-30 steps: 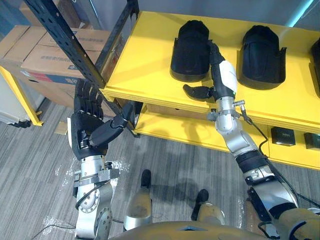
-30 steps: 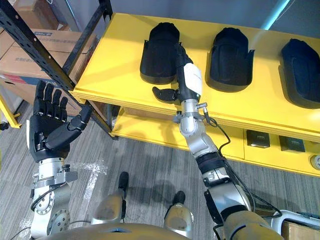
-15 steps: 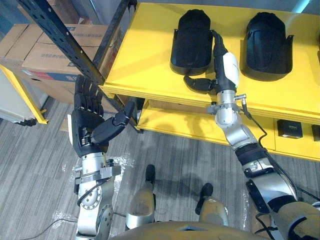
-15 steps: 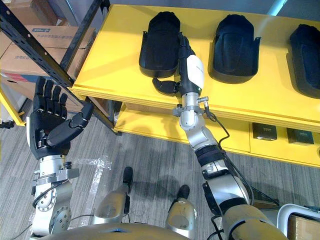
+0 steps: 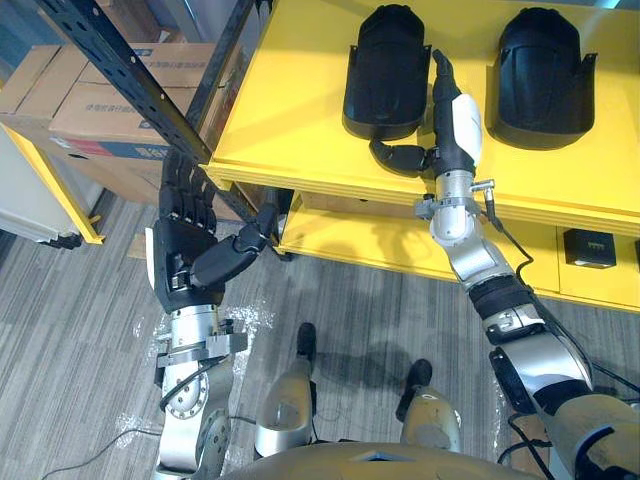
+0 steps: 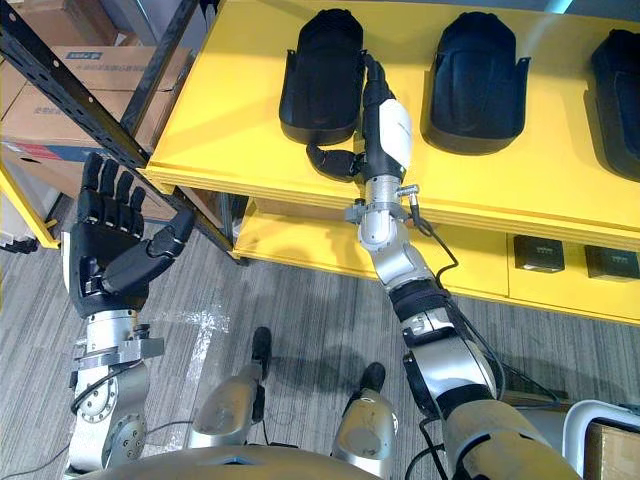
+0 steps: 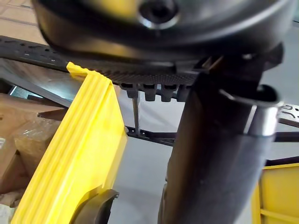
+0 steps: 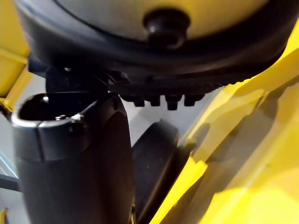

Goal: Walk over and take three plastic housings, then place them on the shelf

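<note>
The taking of the first housing is judged to be in hand, at the yellow shelf (image 5: 290,110), which is spread across the head views from 11 to 2 o'clock, with a lower shelf (image 5: 350,245) seen under its front edge. Boxes (image 5: 90,115) are stacked at 10 o'clock behind a black post (image 5: 120,65). Three black housings are laid in a row on the shelf top: the left housing (image 5: 385,60) at 12 o'clock, the middle housing (image 5: 540,60) at 1 o'clock and the right housing (image 6: 622,60) at 2 o'clock. All three are seen lying flat, and none is lifted. The right hand (image 5: 458,120) is stretched over the shelf's front edge into the gap between the left and middle housings. Its fingers (image 5: 441,78) are held straight and close together along the left housing's right flank; whether they touch it or lie just beside it cannot be told. Its thumb (image 5: 398,157) is spread out toward 9 o'clock, just beside the housing's near end. The left housing is thus found at 10 to 11 o'clock of that hand, bracketed at its near right corner but not gripped. The left hand (image 5: 185,255) is held up at 8 o'clock, well apart from the housings, its fingers straight and nothing held in it. For the next move, fingers and thumb would probably have to be closed on the housing's near corner before it is lifted, with care taken that the smooth shell is not pushed deeper onto the shelf.
</note>
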Tool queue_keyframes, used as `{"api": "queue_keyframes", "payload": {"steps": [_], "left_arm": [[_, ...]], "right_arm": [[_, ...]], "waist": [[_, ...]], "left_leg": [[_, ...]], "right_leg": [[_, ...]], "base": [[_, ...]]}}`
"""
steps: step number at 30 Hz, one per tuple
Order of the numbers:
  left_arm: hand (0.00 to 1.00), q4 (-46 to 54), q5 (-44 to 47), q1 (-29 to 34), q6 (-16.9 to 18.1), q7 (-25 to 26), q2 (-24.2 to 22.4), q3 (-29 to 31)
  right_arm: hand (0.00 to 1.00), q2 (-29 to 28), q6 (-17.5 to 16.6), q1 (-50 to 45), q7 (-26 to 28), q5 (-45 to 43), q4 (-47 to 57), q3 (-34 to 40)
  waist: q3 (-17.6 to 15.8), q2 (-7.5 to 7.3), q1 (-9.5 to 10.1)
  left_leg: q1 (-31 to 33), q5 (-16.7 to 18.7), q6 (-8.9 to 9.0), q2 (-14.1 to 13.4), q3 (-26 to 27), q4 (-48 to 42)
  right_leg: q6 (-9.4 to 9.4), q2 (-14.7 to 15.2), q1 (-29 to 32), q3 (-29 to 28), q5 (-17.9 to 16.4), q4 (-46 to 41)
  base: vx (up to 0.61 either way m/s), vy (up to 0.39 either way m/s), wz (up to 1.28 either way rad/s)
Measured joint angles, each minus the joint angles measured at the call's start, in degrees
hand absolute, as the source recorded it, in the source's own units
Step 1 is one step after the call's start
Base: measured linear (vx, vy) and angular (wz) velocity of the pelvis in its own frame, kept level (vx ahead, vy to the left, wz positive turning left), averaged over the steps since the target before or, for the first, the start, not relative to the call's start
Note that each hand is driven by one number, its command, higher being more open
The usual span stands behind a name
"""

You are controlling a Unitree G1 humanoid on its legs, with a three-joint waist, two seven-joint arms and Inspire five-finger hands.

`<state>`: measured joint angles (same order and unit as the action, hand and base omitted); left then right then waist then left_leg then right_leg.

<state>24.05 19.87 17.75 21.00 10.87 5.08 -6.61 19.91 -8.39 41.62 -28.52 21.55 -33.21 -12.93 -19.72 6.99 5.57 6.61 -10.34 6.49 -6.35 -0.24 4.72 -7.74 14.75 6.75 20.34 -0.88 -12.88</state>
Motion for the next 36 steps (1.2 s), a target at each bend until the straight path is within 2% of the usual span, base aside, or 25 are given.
{"api": "queue_keyframes", "payload": {"steps": [5,8,17,25,29,36], "left_arm": [[1.00,-1.9,0.0,-0.6,0.0,-0.2,0.4,-2.1],[1.00,-4.3,0.0,-1.2,-0.1,-0.3,0.6,-3.2],[1.00,-4.5,0.0,-2.2,-0.1,-0.3,2.0,-4.4],[1.00,-4.5,0.0,-2.4,-0.1,-0.3,2.0,-5.1],[1.00,-4.5,-0.1,-2.5,-0.2,0.0,2.1,-6.0],[1.00,-4.5,-2.5,-2.6,-1.3,0.7,2.1,-6.0]], "right_arm": [[1.00,0.0,-0.5,1.1,-0.6,-0.2,-1.3,0.2],[1.00,0.0,-0.8,1.9,-0.5,-2.3,-2.6,0.2],[1.00,0.0,-1.1,2.8,0.2,-2.9,-3.8,0.5],[1.00,-0.1,-1.1,4.4,0.7,-7.6,-6.4,0.6],[1.00,0.0,-0.9,5.6,3.6,-10.9,-7.3,1.3],[1.00,0.4,-2.1,6.1,8.9,-11.1,-7.7,2.1]], "waist": [[-0.4,0.73,-0.04],[-0.4,0.73,-0.01],[-0.3,0.84,0.10],[-0.2,1.21,0.40],[-0.1,1.34,0.43],[0.2,1.78,0.35]], "left_leg": [[0.3,0.1,0.06,0.0,0.0,0.0],[0.5,0.1,0.08,-0.1,0.0,0.0],[0.8,0.0,0.22,-0.1,0.1,0.0],[0.8,-0.1,0.39,-0.2,0.1,0.0],[0.8,-0.1,0.39,-0.2,0.0,0.0],[0.7,-0.3,0.66,-0.2,0.2,0.0]], "right_leg": [[-0.28,0.0,0.2,-0.1,0.2,-0.1],[-0.26,0.0,0.3,-0.1,0.3,-0.1],[-0.30,0.0,0.8,-0.3,0.4,-0.2],[-0.12,0.0,1.1,-0.3,0.2,-1.1],[-0.10,0.1,1.1,-0.3,0.2,-1.1],[-0.09,0.0,1.2,-0.6,0.2,-1.1]], "base": [[-0.02,-0.010,0.00],[0.00,0.000,0.00],[0.00,-0.003,0.00],[0.00,-0.012,0.00],[0.00,0.000,0.00],[0.00,0.000,-0.01]]}}
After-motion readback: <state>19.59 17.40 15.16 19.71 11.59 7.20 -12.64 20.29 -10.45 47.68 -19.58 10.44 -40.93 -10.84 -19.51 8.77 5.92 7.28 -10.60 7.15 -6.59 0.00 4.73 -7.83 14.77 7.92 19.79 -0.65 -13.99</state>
